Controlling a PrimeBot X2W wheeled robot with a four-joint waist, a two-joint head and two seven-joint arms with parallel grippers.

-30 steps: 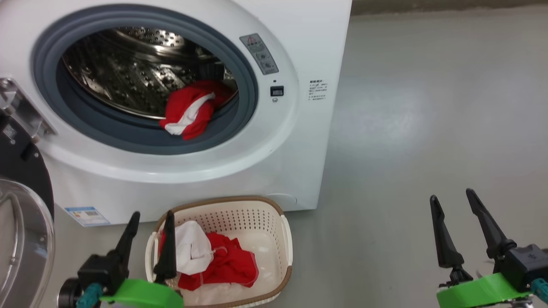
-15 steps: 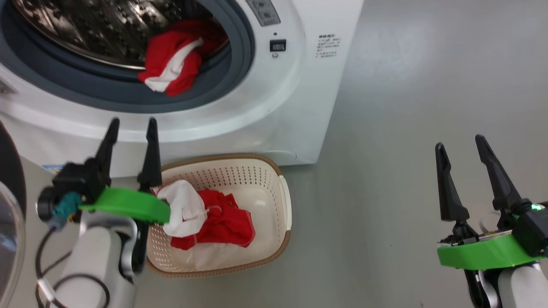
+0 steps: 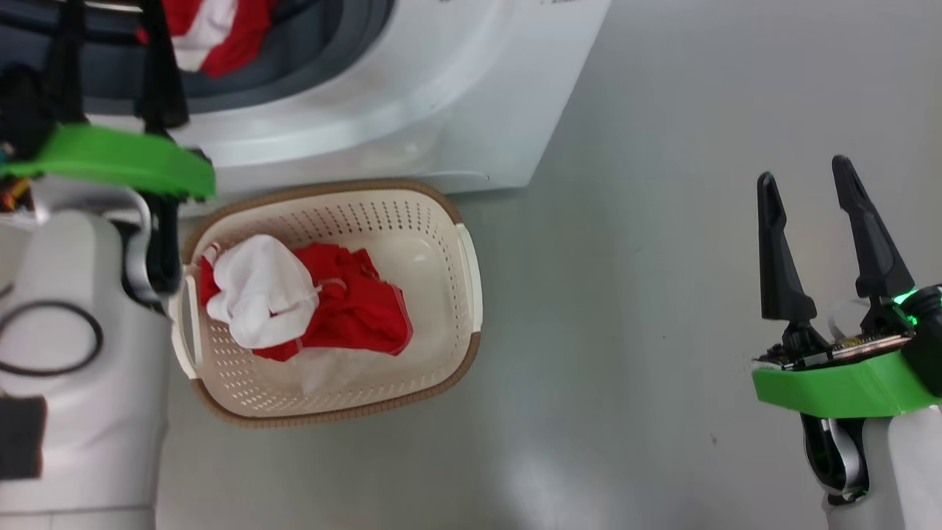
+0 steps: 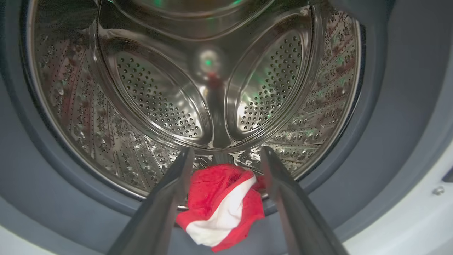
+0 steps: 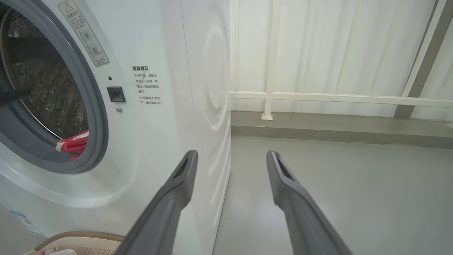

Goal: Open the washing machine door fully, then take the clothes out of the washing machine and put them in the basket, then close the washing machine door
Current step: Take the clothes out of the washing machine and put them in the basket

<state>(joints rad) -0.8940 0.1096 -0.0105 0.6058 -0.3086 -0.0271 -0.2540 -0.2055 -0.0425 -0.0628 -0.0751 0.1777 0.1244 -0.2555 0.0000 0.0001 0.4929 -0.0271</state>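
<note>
Head view: left pincer [image 3: 114, 26] risen toward clothes [image 3: 210, 33]

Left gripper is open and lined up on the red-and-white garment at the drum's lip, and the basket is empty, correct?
Not empty: the head view shows the basket holding red and white clothes. The rest holds: the left gripper is open, framing the garment at the lip of the drum.

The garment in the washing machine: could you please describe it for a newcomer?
Find the white washing machine and its steel drum. At the drum's front lip, alone, lies the garment: crumpled red with one white band, not in the basket.
</note>
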